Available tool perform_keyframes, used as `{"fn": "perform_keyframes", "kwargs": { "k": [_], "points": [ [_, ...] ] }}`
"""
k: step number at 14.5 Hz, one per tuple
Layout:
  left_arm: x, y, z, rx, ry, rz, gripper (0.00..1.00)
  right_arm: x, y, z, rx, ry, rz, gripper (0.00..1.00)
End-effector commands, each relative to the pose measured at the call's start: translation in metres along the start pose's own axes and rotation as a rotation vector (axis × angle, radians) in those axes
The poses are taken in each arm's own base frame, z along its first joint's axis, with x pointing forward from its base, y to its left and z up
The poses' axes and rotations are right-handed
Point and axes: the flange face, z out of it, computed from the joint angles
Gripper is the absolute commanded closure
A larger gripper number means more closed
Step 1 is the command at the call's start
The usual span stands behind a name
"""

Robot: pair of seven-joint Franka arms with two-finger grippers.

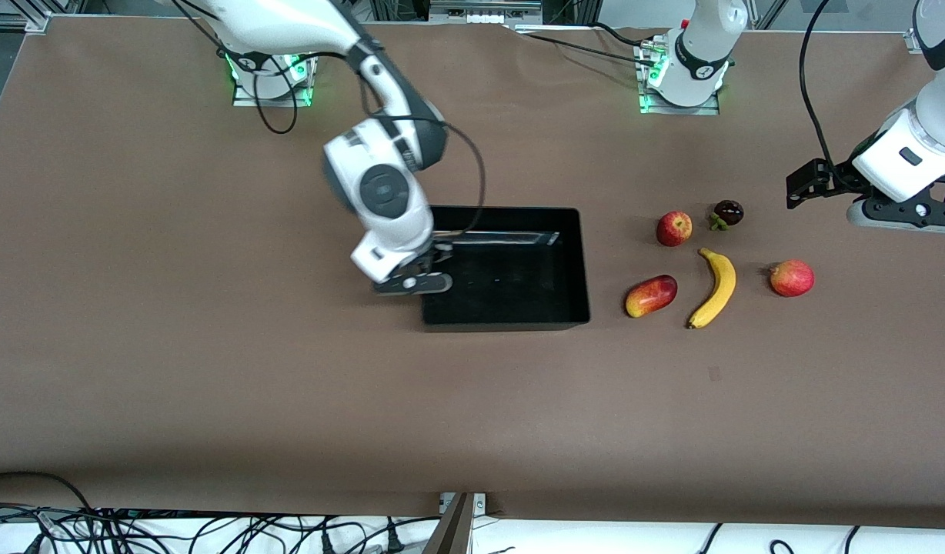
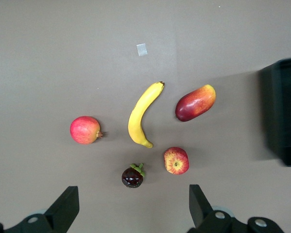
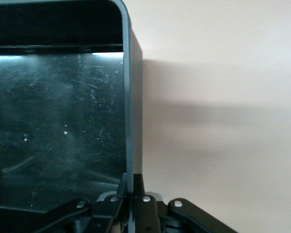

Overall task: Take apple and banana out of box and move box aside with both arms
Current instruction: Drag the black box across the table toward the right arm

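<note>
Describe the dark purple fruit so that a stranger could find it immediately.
Start at the black box, then look toward the left arm's end of the table, where five fruits lie. The mangosteen lies beside the apple; it alone is small, dark and green-stemmed.

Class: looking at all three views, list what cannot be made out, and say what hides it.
- Box wall toward the right arm's end: front view, hidden under the right gripper.
- Right gripper's lower finger links: right wrist view, cut off by the frame edge.
- Left gripper: front view, partly cut off by the frame edge.
</note>
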Motion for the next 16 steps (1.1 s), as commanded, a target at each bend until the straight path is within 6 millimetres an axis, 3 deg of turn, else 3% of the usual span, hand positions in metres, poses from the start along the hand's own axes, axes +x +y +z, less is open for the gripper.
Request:
{"fn": "perform_keyframes", "kwargs": {
  "k": [1, 4, 7, 9, 13, 16],
  "points": [
    [-0.004, -0.002, -0.008, -0.003, -0.004, -0.012, 0.0, 0.021, 0.065, -0.058, 0.055, -0.037, -0.058, 1.0],
    [-0.003, -0.002, -0.009, -0.003, -0.003, -0.014, 0.0, 0.038, 0.161, -0.073, 0.018, -0.088, -0.114, 1.0],
    [-0.003, -0.001, -0.008, -0.003, -0.004, -0.012, 0.0, 0.031, 0.243, -0.068, -0.005, -0.112, -0.131, 1.0],
    [-0.003, -0.001, -0.008, -0.003, -0.004, -0.012, 0.0, 0.021, 0.285, -0.061, -0.007, -0.116, -0.121, 1.0],
    [-0.003, 0.0, -0.008, -0.003, -0.004, -0.01, 0.0, 0.004, 0.37, -0.02, -0.024, -0.054, -0.122, 1.0],
    [-0.003, 0.0, -0.008, -0.003, -0.004, -0.009, 0.0, -0.008, 0.412, 0.006, -0.019, -0.058, -0.053, 1.0]
  ]
}}
